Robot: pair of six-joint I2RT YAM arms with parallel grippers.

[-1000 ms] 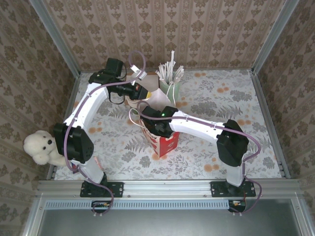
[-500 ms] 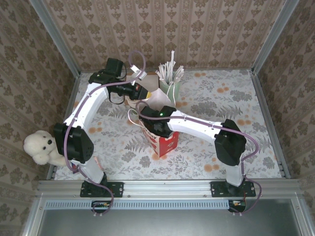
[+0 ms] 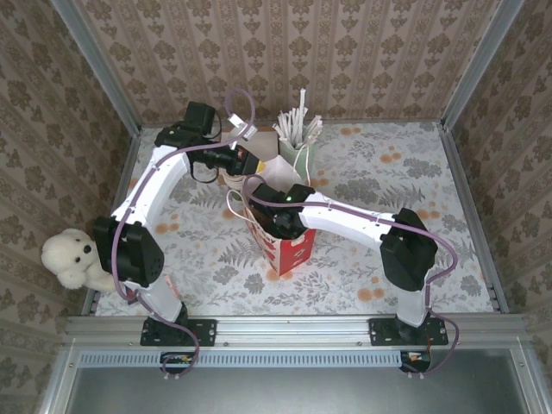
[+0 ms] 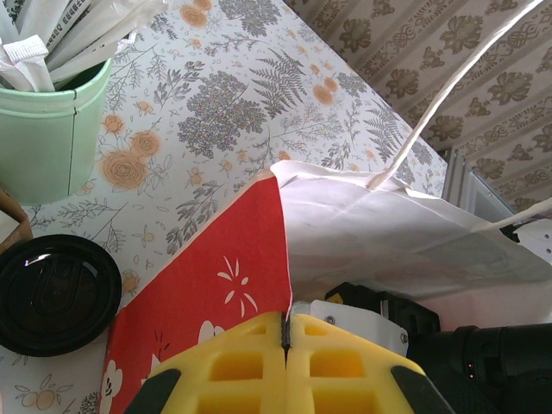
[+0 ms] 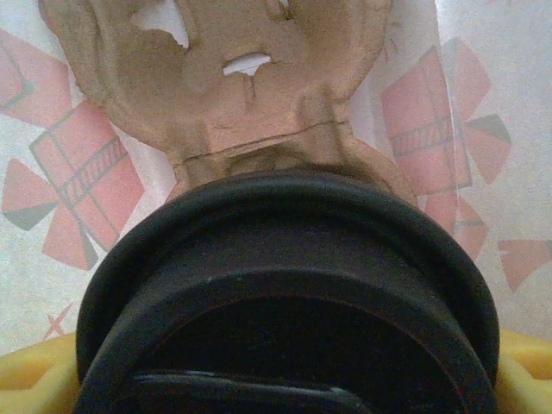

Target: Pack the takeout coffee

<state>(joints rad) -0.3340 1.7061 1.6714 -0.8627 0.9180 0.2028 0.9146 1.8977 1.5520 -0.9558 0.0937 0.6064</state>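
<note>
The takeout coffee (image 5: 289, 293) shows its round black lid close up in the right wrist view, sitting between the yellow fingers (image 5: 528, 366) of my right gripper (image 5: 289, 384), which is shut on it. Both are down inside the red paper bag (image 3: 289, 250), above a brown cardboard carrier (image 5: 233, 86) on the bag's floor. In the top view my right gripper (image 3: 274, 222) reaches into the bag's mouth. My left gripper (image 4: 285, 326) is shut on the bag's rim (image 4: 280, 224) and holds the mouth open; from above the left gripper (image 3: 250, 164) sits at the bag's far edge.
A pale mint cup (image 3: 297, 155) (image 4: 43, 138) with white wrapped straws stands just behind the bag. A round black lid (image 4: 52, 297) lies on the floral table beside the bag. A white teddy bear (image 3: 73, 259) sits at the left edge. Patterned walls close in three sides.
The right arm's forearm and elbow have shifted slightly, with the gripper still inside the bag. The left arm and the bag have not moved.
</note>
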